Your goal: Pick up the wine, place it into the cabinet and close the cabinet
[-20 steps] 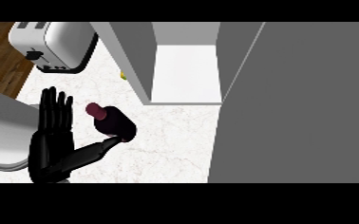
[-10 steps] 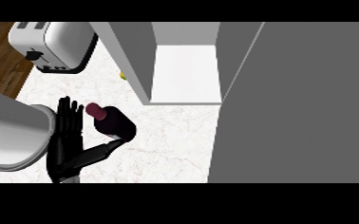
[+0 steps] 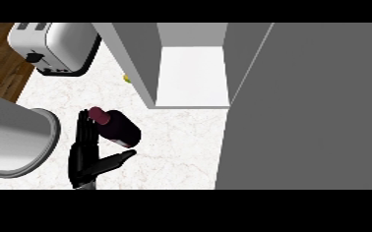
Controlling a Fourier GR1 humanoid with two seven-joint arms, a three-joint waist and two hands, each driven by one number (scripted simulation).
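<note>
The dark wine bottle (image 3: 116,127) with its maroon cap is standing on the bench (image 3: 174,142). The left hand (image 3: 87,159) is spreading its fingers beside it, at 7 o'clock. The cabinet (image 3: 193,76) is standing open at 1 o'clock, showing a bare white shelf.

A silver toaster (image 3: 54,46) stands at the far left of the white marbled counter (image 3: 174,142). A small yellow object (image 3: 126,78) lies near it.

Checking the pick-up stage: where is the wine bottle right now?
In the head view, the wine bottle stands on the counter at lower left, beside the left hand, in front of the open cabinet.
</note>
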